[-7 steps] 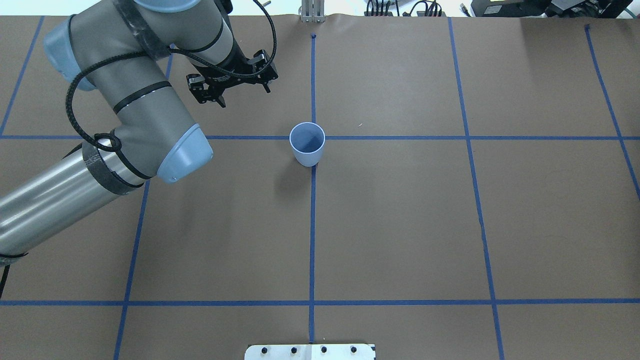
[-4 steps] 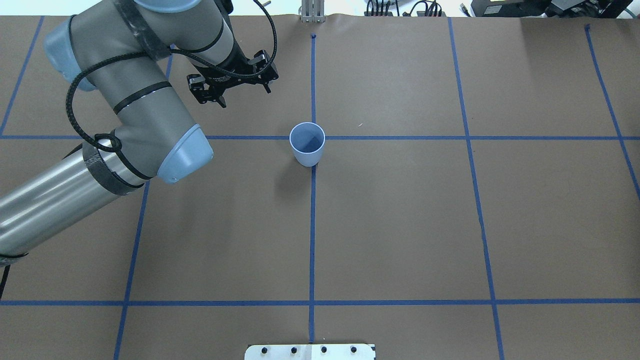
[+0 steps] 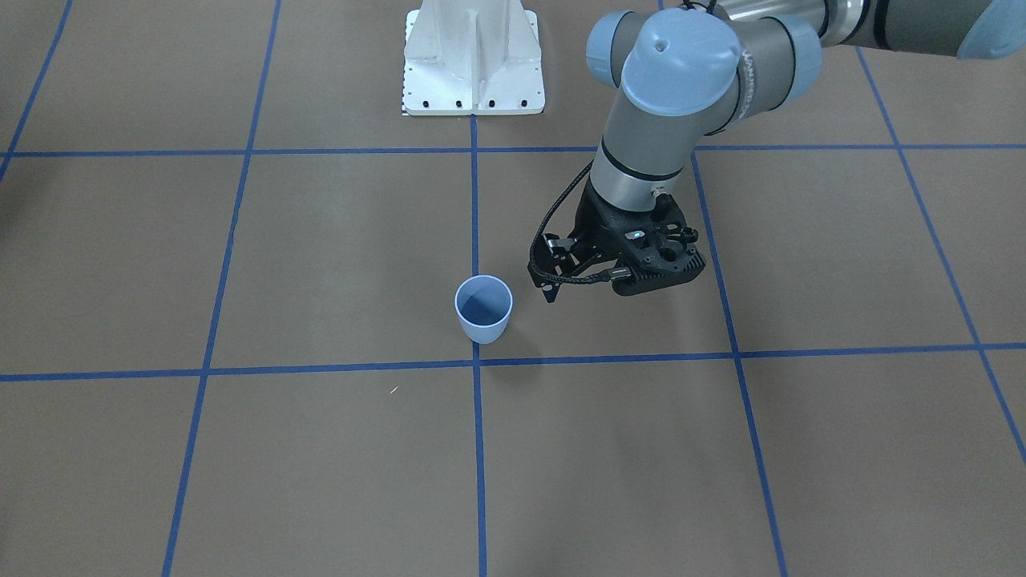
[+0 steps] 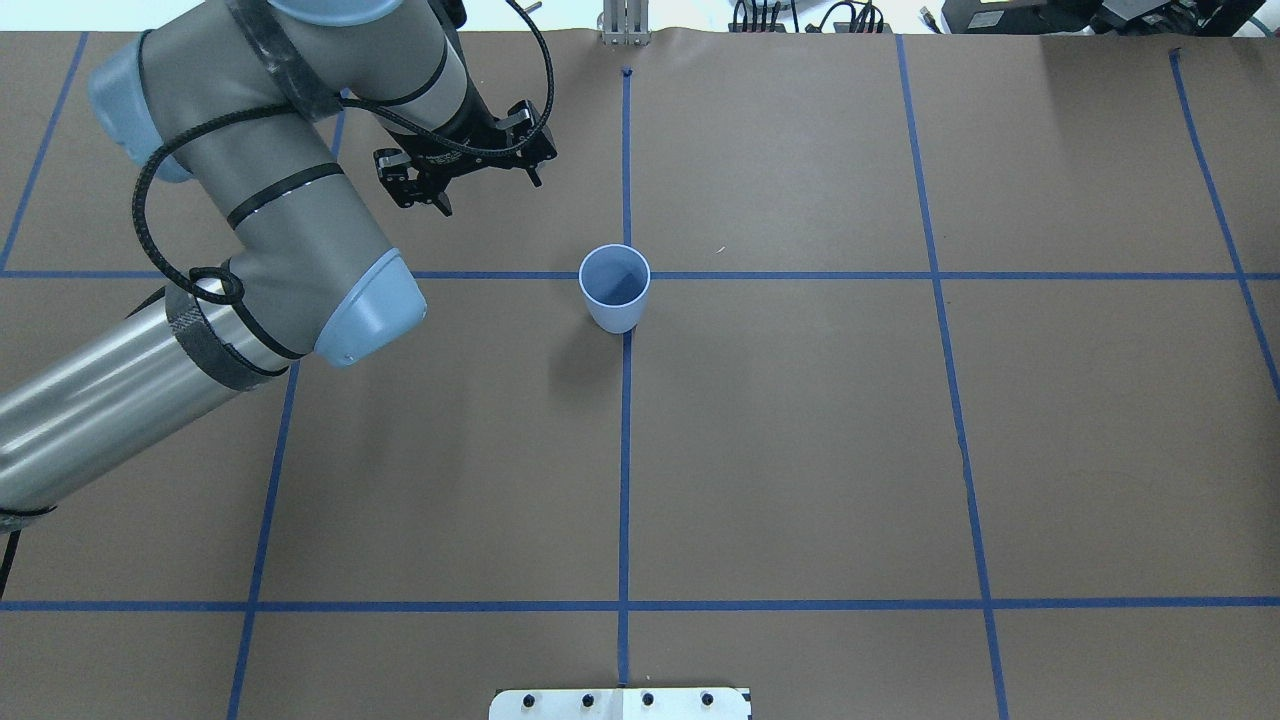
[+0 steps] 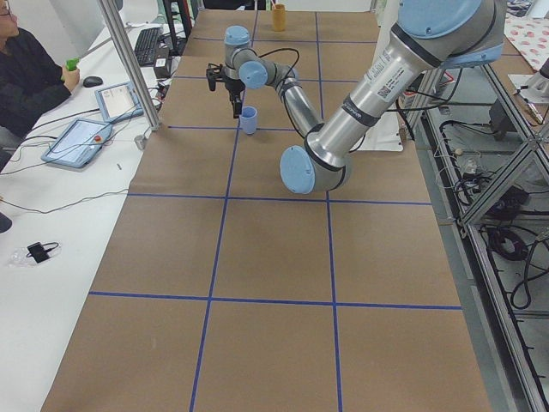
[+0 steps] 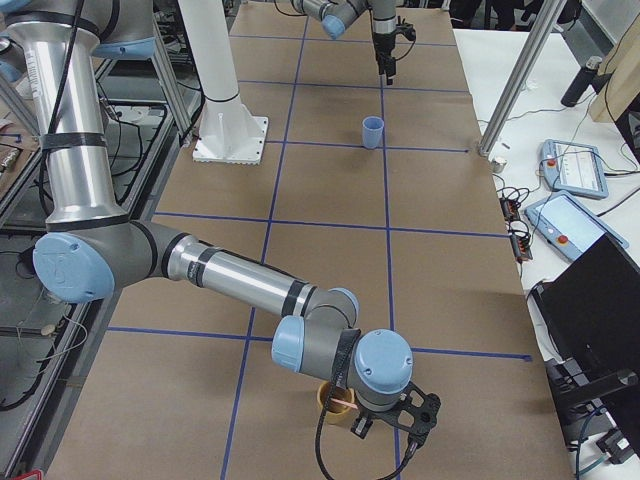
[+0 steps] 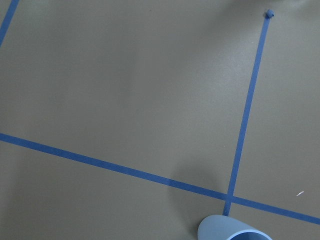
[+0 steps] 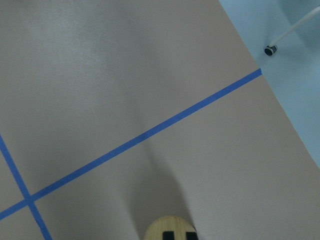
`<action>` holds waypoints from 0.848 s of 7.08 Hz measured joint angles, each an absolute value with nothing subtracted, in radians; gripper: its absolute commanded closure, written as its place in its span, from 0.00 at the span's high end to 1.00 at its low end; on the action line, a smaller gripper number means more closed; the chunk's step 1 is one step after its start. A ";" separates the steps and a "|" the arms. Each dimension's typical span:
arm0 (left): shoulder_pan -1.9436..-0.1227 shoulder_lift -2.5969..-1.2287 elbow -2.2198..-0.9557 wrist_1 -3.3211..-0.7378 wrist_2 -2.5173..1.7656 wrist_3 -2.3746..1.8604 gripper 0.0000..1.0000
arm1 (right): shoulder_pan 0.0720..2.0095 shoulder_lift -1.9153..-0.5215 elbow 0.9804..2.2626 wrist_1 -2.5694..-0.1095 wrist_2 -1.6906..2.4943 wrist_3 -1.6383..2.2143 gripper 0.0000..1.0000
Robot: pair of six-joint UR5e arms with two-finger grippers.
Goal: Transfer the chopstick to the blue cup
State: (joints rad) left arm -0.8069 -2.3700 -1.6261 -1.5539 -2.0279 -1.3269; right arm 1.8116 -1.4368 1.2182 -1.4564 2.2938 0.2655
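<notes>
The blue cup point(image 4: 614, 287) stands upright on the brown table at a tape crossing; it also shows in the front view point(image 3: 483, 308) and at the bottom of the left wrist view point(image 7: 235, 232). My left gripper point(image 4: 488, 192) hangs above the table, left of and beyond the cup, jaws spread and empty point(image 3: 613, 280). My right gripper point(image 6: 392, 425) shows only in the exterior right view, right beside a tan wooden cup point(image 6: 330, 397); it has closed on something thin. A pale pink chopstick end point(image 6: 343, 402) shows at that cup's rim.
Blue tape lines point(image 4: 625, 450) grid the table. The white robot base point(image 3: 473, 56) stands at the near middle edge. An aluminium post point(image 6: 515, 85) and tablets point(image 6: 575, 165) stand on the operators' side, where a person point(image 5: 26, 77) sits.
My left gripper has not moved. The blue cup has not moved.
</notes>
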 measured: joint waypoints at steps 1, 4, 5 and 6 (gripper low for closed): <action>-0.807 -2.370 -1.626 -1.554 -2.028 -1.327 0.98 | 1.812 -1.435 1.224 -1.454 2.291 0.265 0.00; -0.807 -2.370 -1.627 -1.554 -2.030 -1.327 0.98 | 1.835 -1.431 1.275 -1.455 2.264 0.263 0.00; -0.807 -2.370 -1.628 -1.554 -2.031 -1.327 0.98 | 1.850 -1.431 1.299 -1.458 2.248 0.263 0.00; -0.807 -2.370 -1.628 -1.554 -2.032 -1.327 0.98 | 1.868 -1.433 1.326 -1.460 2.233 0.264 0.00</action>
State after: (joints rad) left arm -0.8070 -2.3700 -1.6281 -1.5539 -2.0318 -1.3270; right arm 1.8677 -1.4333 1.3260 -1.4599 2.2326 0.2637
